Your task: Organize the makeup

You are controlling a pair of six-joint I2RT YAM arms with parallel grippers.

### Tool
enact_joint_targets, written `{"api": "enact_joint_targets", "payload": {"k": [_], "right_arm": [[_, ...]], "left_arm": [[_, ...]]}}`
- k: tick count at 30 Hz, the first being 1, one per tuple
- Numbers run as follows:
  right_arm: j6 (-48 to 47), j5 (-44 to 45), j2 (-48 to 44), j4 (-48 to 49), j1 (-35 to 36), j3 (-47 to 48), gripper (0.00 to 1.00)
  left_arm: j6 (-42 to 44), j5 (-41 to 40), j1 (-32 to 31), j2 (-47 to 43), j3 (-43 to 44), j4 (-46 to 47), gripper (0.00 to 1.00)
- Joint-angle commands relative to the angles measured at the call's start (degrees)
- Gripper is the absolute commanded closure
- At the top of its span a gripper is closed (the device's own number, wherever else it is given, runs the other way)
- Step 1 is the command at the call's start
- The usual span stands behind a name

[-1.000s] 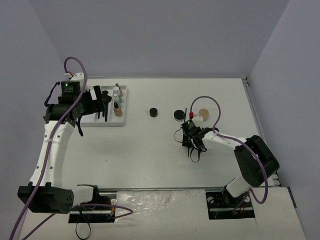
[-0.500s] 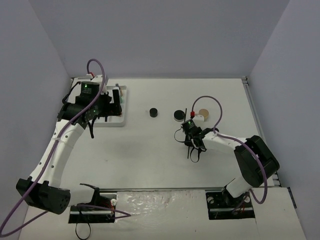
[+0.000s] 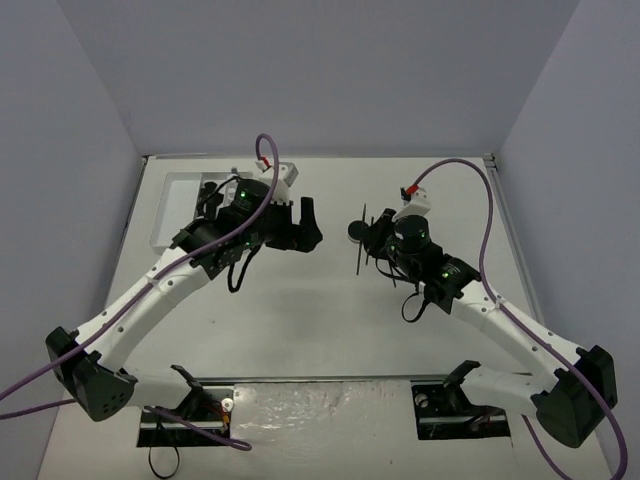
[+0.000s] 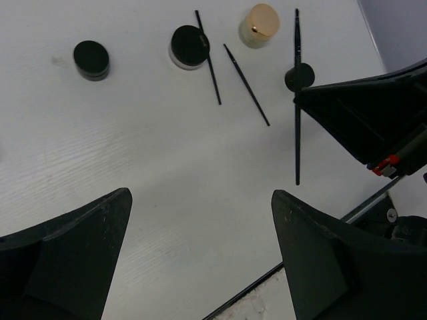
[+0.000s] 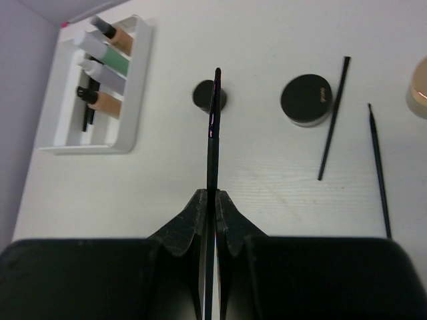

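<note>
Near the middle of the table (image 3: 330, 320), the right gripper (image 5: 208, 197) is pressed tight on a thin black brush (image 5: 213, 127). The brush sticks out above the table and points toward the far edge. Just to its left hangs the left gripper (image 4: 200, 195). Its fingers are spread wide, it holds nothing, and only bare table lies under it.

Past both grippers, toward the far edge, some makeup lies in a loose row. From left to right there is a small jar (image 4: 91, 60), a big jar (image 4: 190, 45), two thin black pencils (image 4: 247, 85) and a tan compact (image 4: 260, 25). One pencil lies just beside the big jar. In the right wrist view the brush crosses in front of the small jar. In the top view the left arm hides the small jar and part of the tray.

The white tray (image 5: 80, 145) sits at the far left corner. Four small bottles (image 5: 110, 65) lie in it side by side: tan, pale, green, tan. I cannot tell which part of the tray they are in.
</note>
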Motion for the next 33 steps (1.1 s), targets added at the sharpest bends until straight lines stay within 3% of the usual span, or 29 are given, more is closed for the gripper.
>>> {"api": "enact_joint_targets", "payload": {"k": [1, 16, 22, 27, 28, 30, 33], "right_arm": [[2.4, -7.0, -2.1, 12.2, 0.4, 1.0, 1.0], [5.4, -11.5, -3.1, 21.6, 0.3, 0.3, 1.0], [6.5, -12.6, -2.7, 23.8, 0.2, 0.0, 1.0], [5.7, -12.4, -2.7, 23.2, 0.2, -0.1, 0.99], [5.4, -12.4, -2.7, 23.0, 0.2, -0.1, 0.97], [5.1, -12.4, -2.6, 22.5, -0.2, -0.1, 0.87], [4.1, -11.6, -2.1, 20.2, -1.0, 1.0, 0.64]], "left_arm": [[-3.0, 3.4, -3.7, 2.3, 1.9, 11.2, 0.2], [-4.3, 5.4, -8.4, 7.0, 3.0, 17.0, 0.43], [-4.9, 5.5, -8.9, 8.2, 3.4, 17.7, 0.65], [-4.7, 3.7, -8.9, 7.7, 3.0, 17.2, 0.93], [-4.6, 3.3, -8.9, 7.5, 2.9, 16.8, 0.99], [-4.3, 2.2, -8.9, 7.4, 2.9, 15.6, 1.0], [-3.0, 0.4, -8.7, 7.1, 3.1, 13.4, 1.0]]}}
